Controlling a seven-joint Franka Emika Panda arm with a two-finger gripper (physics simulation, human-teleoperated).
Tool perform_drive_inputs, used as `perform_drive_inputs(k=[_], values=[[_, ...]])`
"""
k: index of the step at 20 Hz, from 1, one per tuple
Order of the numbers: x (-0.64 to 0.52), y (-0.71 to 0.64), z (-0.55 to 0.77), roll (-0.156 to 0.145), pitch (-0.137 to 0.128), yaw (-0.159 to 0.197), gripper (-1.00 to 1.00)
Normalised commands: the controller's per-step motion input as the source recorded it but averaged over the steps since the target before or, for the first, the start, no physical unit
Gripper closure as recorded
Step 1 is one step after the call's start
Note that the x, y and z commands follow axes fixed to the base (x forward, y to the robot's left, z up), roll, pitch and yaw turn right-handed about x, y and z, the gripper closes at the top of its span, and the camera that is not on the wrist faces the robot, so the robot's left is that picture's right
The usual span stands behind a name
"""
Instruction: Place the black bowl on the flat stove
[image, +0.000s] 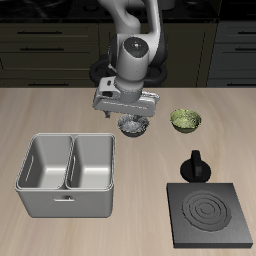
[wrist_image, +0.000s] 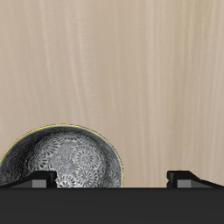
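Note:
The black bowl (image: 133, 127), yellow-rimmed with a grey-white speckled inside, sits on the wooden table near its middle, directly under my gripper (image: 133, 113). In the wrist view the bowl (wrist_image: 66, 162) is close below, and my gripper (wrist_image: 112, 179) is open with its jaws spread wide. One fingertip (wrist_image: 39, 180) is over the bowl's inside and the other is over bare table beside the bowl. The flat stove (image: 208, 213), a black square plate with ring marks, lies near the table's front edge, well apart from the bowl.
A green-yellow patterned bowl (image: 185, 120) stands beside the black bowl. A black knob (image: 196, 166) stands just behind the stove. A grey double-basin metal tray (image: 68, 172) sits nearer the front edge on the other side. Dark cabinets run behind the table.

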Motion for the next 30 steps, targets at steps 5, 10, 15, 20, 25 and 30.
perform_drive_inputs(k=[5,10,15,20,25,30], values=[[-0.05,-0.02,-0.24,-0.015,0.016,-0.004,-1.00],[-0.07,-0.08,-0.20,-0.009,0.021,-0.019,-1.00],[-0.08,-0.04,-0.24,-0.004,0.025,-0.011,-1.00],[-0.02,-0.02,-0.22,-0.013,0.027,0.005,-1.00],[-0.01,0.01,-0.31,0.027,0.049,-0.024,-1.00],[-0.09,-0.02,-0.09,0.004,-0.013,-0.024,1.00]])
